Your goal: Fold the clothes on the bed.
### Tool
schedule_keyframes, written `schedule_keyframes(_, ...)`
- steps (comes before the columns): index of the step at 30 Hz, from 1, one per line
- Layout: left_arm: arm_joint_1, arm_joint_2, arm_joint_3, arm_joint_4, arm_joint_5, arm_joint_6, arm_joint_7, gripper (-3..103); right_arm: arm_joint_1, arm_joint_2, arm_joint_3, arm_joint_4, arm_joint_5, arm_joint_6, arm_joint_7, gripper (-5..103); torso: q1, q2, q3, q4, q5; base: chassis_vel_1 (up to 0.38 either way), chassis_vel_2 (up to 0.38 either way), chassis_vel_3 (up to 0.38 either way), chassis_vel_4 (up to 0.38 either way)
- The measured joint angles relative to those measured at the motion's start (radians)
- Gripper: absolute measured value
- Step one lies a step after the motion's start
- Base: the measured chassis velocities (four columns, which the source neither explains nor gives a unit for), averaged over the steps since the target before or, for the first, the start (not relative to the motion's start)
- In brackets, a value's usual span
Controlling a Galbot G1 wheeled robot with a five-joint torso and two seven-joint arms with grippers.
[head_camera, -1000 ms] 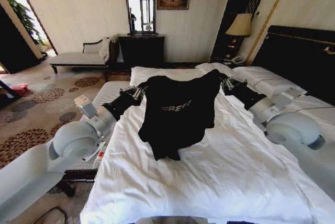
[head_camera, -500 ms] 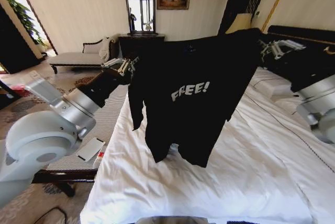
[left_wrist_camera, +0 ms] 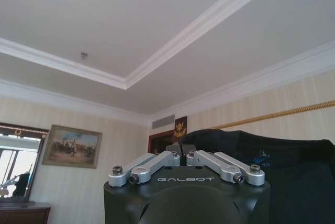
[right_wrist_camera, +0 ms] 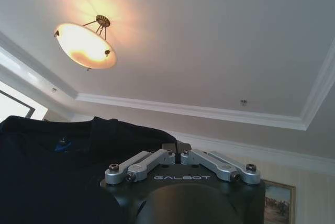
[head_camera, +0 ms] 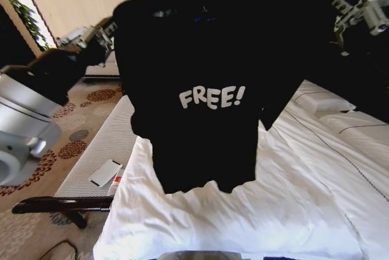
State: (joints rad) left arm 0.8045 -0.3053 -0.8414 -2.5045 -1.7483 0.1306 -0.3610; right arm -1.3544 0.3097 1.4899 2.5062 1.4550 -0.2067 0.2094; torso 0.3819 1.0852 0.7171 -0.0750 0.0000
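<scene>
The black T-shirt (head_camera: 200, 47) with white "FREE!" lettering hangs spread out in the air above the white bed (head_camera: 292, 211), its hem dangling just over the duvet. My left gripper (head_camera: 111, 31) is shut on one shoulder of the shirt, and my right gripper (head_camera: 338, 17) is shut on the other, both raised high and wide apart. In the left wrist view the left gripper (left_wrist_camera: 180, 154) pinches black fabric (left_wrist_camera: 293, 171) under the ceiling. In the right wrist view the right gripper (right_wrist_camera: 175, 149) pinches the shirt (right_wrist_camera: 47, 177) the same way.
A narrow light padded bench (head_camera: 100, 150) runs along the bed's left side, with a white flat object (head_camera: 106, 172) on it. White pillows (head_camera: 325, 102) lie at the right by the dark headboard. Patterned carpet (head_camera: 73, 144) lies beyond the bench.
Both arms have lifted the T-shirt from the duvet to high in the air and spread apart. It now hangs open with the lettering facing the head camera.
</scene>
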Motion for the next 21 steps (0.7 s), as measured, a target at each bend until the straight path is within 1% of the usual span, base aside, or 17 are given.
schedule_keyframes(1,0.001,-0.014,0.044,0.001,0.031,0.001,0.0,0,-0.002,0.015,-0.019,0.0,-0.013,-0.002,0.0,0,0.0,0.0,0.0,-0.0001,-0.0001,0.0,0.0,0.0,0.0)
schedule_keyframes(2,0.001,-0.014,0.044,0.001,0.031,0.001,0.0,0,-0.002,0.015,-0.019,0.0,-0.013,-0.002,0.0,0,0.0,0.0,0.0,-0.0001,-0.0001,0.0,0.0,0.0,0.0)
schedule_keyframes(3,0.005,-0.031,0.09,0.001,0.067,0.001,0.0,0,-0.003,0.035,-0.047,0.0,-0.035,-0.002,0.0,0,0.0,0.0,0.0,-0.0003,0.0001,0.0,0.0,0.0,0.0)
schedule_keyframes(5,0.027,-0.076,0.176,0.002,0.142,0.005,0.004,0,0.004,0.076,-0.142,-0.009,-0.111,0.002,-0.007,0,0.0,0.0,0.0,-0.0007,-0.0001,0.0,0.0,0.0,0.0)
schedule_keyframes(6,0.036,-0.091,0.198,0.003,0.161,0.008,0.007,0,0.01,0.09,-0.187,-0.02,-0.144,0.006,-0.012,0,0.0,0.0,0.0,-0.0006,0.0,0.0,0.0,0.0,0.0)
schedule_keyframes(7,0.046,-0.118,0.246,0.003,0.197,0.014,0.013,0,0.026,0.11,-0.269,-0.047,-0.197,0.014,-0.02,0,0.0,0.0,0.0,-0.0003,0.0001,0.0,0.0,0.0,0.0)
schedule_keyframes(8,0.046,-0.118,0.246,0.003,0.197,0.014,0.013,0,0.026,0.11,-0.269,-0.047,-0.197,0.014,-0.02,0,0.0,0.0,0.0,-0.0003,0.0001,0.0,0.0,0.0,0.0)
schedule_keyframes(10,0.041,-0.156,0.328,0.012,0.266,0.018,0.031,0,0.061,0.139,-0.407,-0.1,-0.281,0.03,-0.034,0,0.0,0.0,0.0,-0.0002,0.0001,0.0,0.0,0.0,0.0)
schedule_keyframes(12,0.013,-0.202,0.413,0.078,0.331,0.019,0.052,0,0.148,0.173,-0.571,-0.177,-0.372,0.051,-0.045,0,0.0,0.0,0.0,-0.0001,0.0006,0.0,0.0,0.0,0.0)
schedule_keyframes(13,0.013,-0.202,0.413,0.078,0.331,0.019,0.052,0,0.148,0.173,-0.571,-0.177,-0.372,0.051,-0.045,0,0.0,0.0,0.0,-0.0001,0.0006,0.0,0.0,0.0,0.0)
schedule_keyframes(15,-0.017,-0.232,0.467,0.136,0.377,0.02,0.07,0,0.188,0.19,-0.634,-0.217,-0.403,0.062,-0.054,0,0.0,0.0,0.0,0.0001,0.0003,0.0,0.0,0.0,0.0)
schedule_keyframes(17,-0.11,-0.295,0.6,0.252,0.439,0.02,0.091,0,0.239,0.212,-0.715,-0.282,-0.433,0.087,-0.072,0,0.0,0.0,0.0,0.0002,-0.0002,0.0,0.0,0.0,0.0)
schedule_keyframes(18,-0.11,-0.295,0.6,0.252,0.439,0.02,0.091,0,0.239,0.212,-0.715,-0.282,-0.433,0.087,-0.072,0,0.0,0.0,0.0,0.0002,-0.0002,0.0,0.0,0.0,0.0)
schedule_keyframes(20,-0.197,-0.348,0.712,0.356,0.483,0.02,0.105,0,0.281,0.228,-0.782,-0.332,-0.447,0.105,-0.082,0,0.0,0.0,0.0,-0.0009,-0.0003,0.0,0.0,0.0,0.0)
schedule_keyframes(21,-0.225,-0.364,0.747,0.387,0.499,0.019,0.111,0,0.304,0.234,-0.812,-0.356,-0.45,0.112,-0.085,0,0.0,0.0,0.0,-0.0008,-0.0002,0.0,0.0,0.0,0.0)
